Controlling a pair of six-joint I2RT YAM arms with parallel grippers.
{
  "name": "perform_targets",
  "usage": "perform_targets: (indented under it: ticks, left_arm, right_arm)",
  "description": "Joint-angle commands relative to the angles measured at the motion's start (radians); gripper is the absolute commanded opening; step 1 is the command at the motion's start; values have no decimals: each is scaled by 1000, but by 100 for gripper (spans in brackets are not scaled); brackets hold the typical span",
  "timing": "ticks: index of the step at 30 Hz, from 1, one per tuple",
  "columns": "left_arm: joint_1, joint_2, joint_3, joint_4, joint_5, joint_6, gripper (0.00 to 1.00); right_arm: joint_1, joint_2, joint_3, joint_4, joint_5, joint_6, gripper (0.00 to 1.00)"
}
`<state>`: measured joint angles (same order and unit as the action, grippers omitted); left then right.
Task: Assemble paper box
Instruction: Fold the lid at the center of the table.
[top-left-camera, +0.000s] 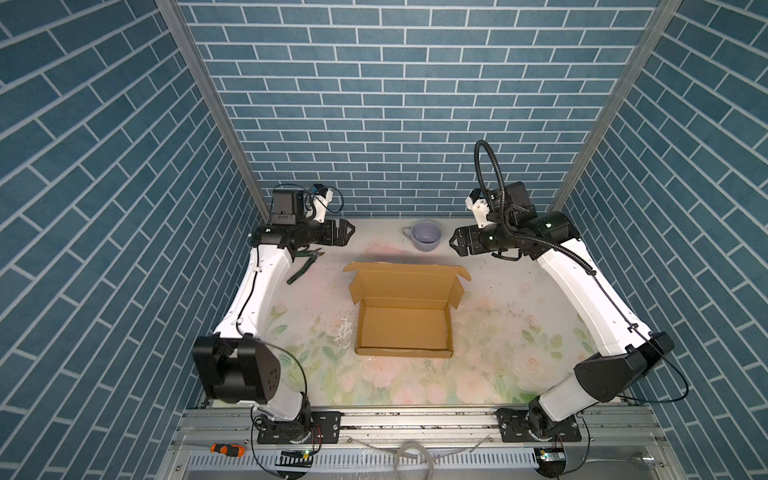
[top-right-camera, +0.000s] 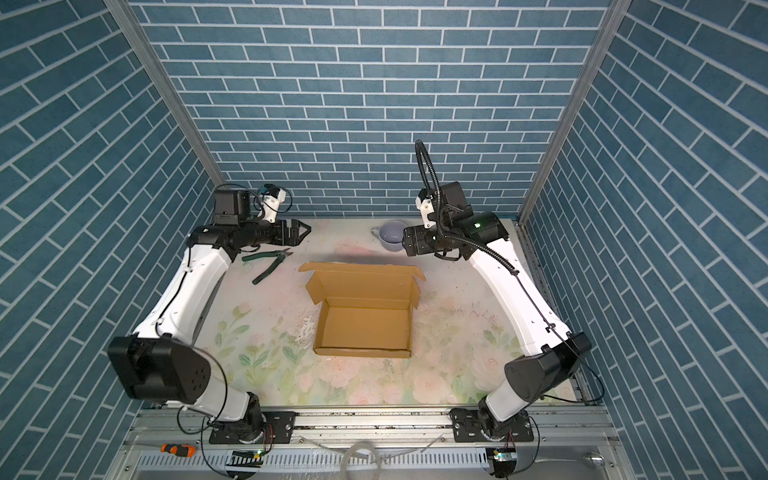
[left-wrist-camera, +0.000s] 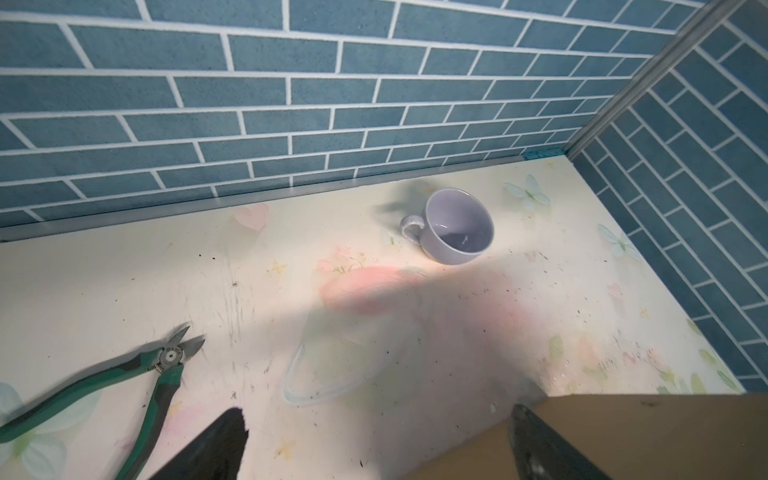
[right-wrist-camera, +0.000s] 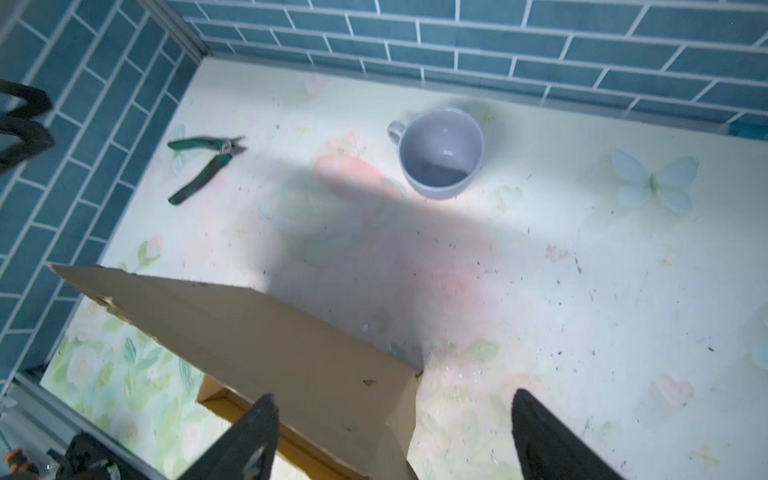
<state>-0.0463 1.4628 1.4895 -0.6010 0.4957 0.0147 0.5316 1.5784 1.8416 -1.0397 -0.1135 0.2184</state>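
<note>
Box (top-left-camera: 405, 328) apart from left pincer (top-left-camera: 352, 229), right pincer (top-left-camera: 452, 241).

Blue brick-pattern walls (top-left-camera: 374, 104) closed the cell on three sides, joined at the back corners by grey metal posts (top-left-camera: 214, 104). The worktop (top-left-camera: 519, 299) wore a pale floral covering, scuffed and speckled with dark flecks. A metal rail (top-left-camera: 415, 419) ran along its near edge. Light fell brightest near the back wall.

Nothing legible shows anywhere, the paper box (top-left-camera: 405, 332) included.
</note>
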Motion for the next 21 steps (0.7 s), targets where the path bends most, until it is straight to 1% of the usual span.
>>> perform_targets:
  ticks: [1, 4, 6, 9, 12, 14, 15, 17, 21]
  left_arm:
    - [-6, -110, -76, -9, 50, 18, 100]
    - [-9, -204, -167, -12, 47, 33, 100]
    - [-13, -273, -255, 18, 45, 44, 100]
    - [-30, -338, -348, 29, 29, 93, 100]
    - [-52, -359, -431, 70, 15, 166, 100]
    - [-100, -341, -451, 60, -18, 229, 100]
    - [-123, -332, -463, 69, -31, 241, 99]
    - [-133, -321, -491, 110, -35, 223, 95]
    - [-133, -331, -577, 219, -67, 162, 79]
  right_arm:
    - [31, 5, -52, -103, -39, -70, 88]
    - [54, -3, -91, -96, -54, -85, 87]
    - [65, -9, -126, -81, -68, -92, 87]
    - [71, -10, -169, -68, -28, -122, 86]
    - [71, -4, -204, -42, 19, -155, 85]
    - [73, 9, -206, -37, 20, -167, 82]
    - [73, 8, -216, -23, 20, -171, 80]
    - [73, 2, -251, 12, 20, -171, 78]
    - [72, -9, -312, 62, 3, -145, 72]
